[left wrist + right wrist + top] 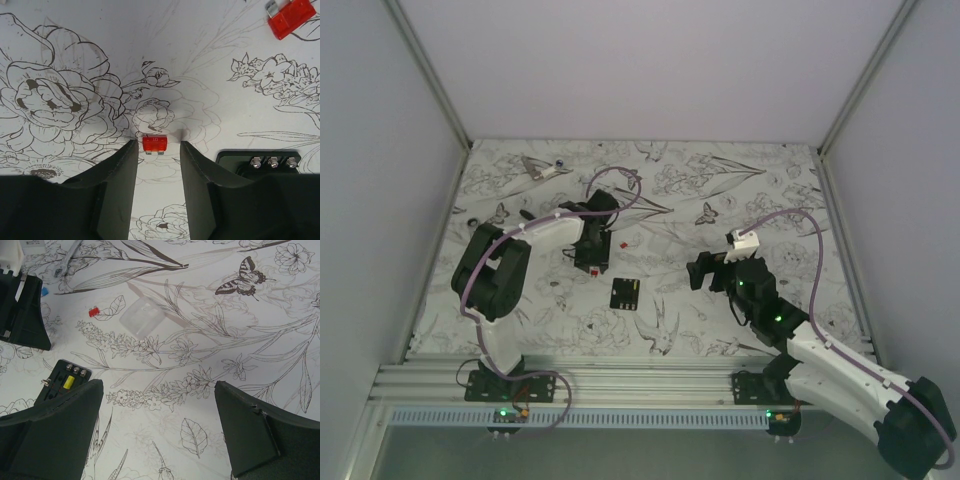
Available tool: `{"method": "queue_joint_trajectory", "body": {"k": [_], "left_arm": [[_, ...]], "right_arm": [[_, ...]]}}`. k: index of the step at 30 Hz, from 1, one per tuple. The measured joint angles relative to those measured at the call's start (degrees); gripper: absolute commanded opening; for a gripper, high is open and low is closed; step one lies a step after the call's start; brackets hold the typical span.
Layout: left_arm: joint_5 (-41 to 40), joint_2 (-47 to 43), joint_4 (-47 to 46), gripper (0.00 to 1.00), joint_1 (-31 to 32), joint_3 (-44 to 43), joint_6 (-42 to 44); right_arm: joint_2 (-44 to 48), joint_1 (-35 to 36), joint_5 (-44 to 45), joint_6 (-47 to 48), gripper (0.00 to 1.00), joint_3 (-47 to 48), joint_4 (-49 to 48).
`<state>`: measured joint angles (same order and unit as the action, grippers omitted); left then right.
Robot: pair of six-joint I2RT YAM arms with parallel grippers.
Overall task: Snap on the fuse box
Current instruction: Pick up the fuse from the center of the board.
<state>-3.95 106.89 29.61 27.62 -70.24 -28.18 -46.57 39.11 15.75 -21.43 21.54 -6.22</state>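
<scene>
left gripper straddles a red fuse, jaws unclenched, seemingly to pinch it for the fuse box; right gripper gapes idle.

The worktop is white, printed all over with black line drawings of flowers, leaves, butterflies and birds. The fuse box is black; the right wrist view shows one yellow fuse and silver screw heads in it. The small fuse and the larger fuse are both bright red. The plastic cover is clear and colourless. The left claw and right claw are matt black, and the arm cables are lilac.
</scene>
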Motion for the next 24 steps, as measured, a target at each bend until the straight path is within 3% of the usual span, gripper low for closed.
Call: {"method": "queue_joint_trajectory", "body": {"k": [24], "left_arm": [[-0.48, 0.98, 0.13, 0.32, -0.48, -0.15, -1.11]], "right_arm": [[-0.31, 0.00, -0.02, 0.00, 1.00, 0.00, 0.00]]}}
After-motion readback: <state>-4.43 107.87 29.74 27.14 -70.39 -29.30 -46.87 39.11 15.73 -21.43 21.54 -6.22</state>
